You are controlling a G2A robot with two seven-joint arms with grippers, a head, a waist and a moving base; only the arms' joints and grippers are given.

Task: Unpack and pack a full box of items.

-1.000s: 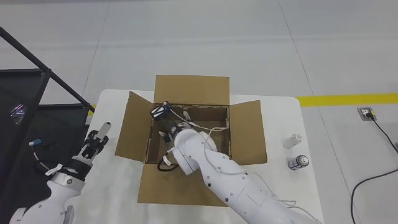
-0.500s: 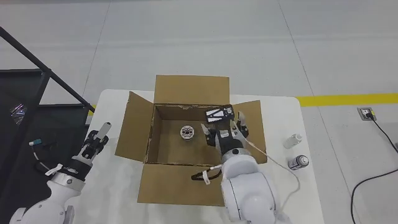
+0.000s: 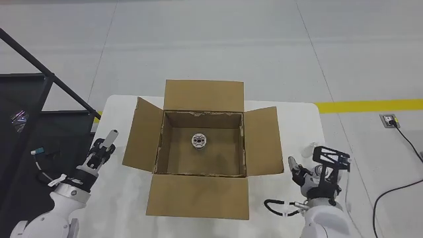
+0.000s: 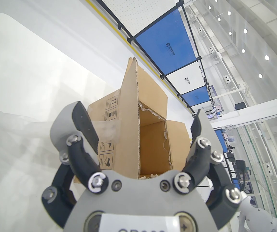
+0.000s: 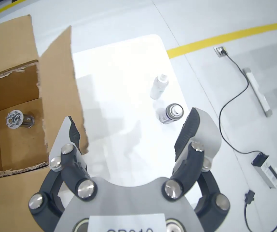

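Top view: the box (image 3: 203,95) sits open on the table (image 3: 297,116), with one tin (image 3: 198,140) inside. The left gripper (image 3: 104,143) is beside the box.

Left wrist view: it is wide open, holding nothing.

Right wrist view: the right gripper (image 5: 131,118) is wide open and empty too, above a spray can (image 5: 171,113) and a bottle (image 5: 159,86).

Packing looks under way. Next, reach for the spray can.

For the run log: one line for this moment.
box open, one item inside; bottle and can on table; left gripper open, empty; right gripper open, empty
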